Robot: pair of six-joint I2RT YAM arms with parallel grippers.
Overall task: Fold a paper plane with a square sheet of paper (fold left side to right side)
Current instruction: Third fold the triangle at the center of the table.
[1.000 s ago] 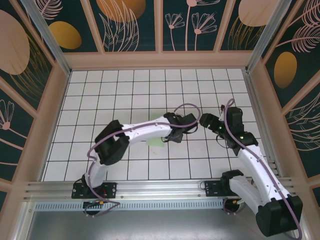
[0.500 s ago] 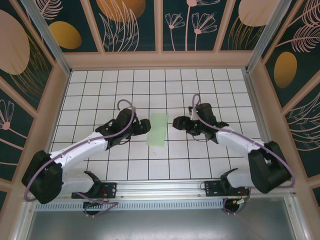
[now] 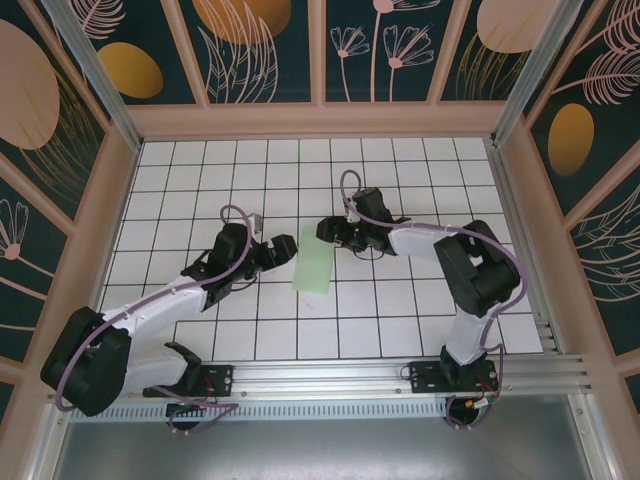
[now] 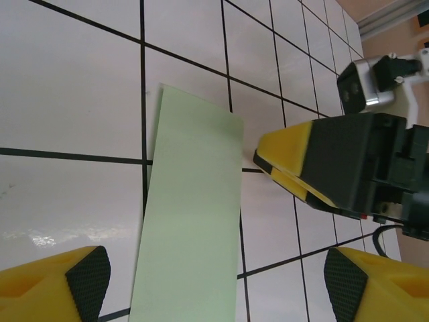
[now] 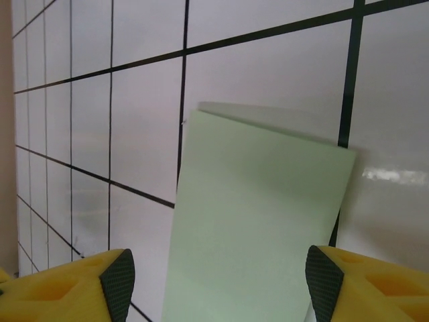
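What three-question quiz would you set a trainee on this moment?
1. True or false: the pale mint-green paper sheet is folded into a narrow rectangle on the white grid-tiled table.
2. Pick one: the left jaws and right jaws stand A) open, B) shut on the sheet, C) shut on nothing.
3. Fill in: in the top view, the sheet lies ___ the two sets of jaws.
Key: 1 true; 2 A; 3 between.

Bright, even light from overhead. The white surface [image 3: 400, 310] shines, with small glare patches in both wrist views. Shadows under the arms [image 3: 160, 303] are soft; the paper [image 5: 255, 221] throws a thin one. Everything looks sharp.
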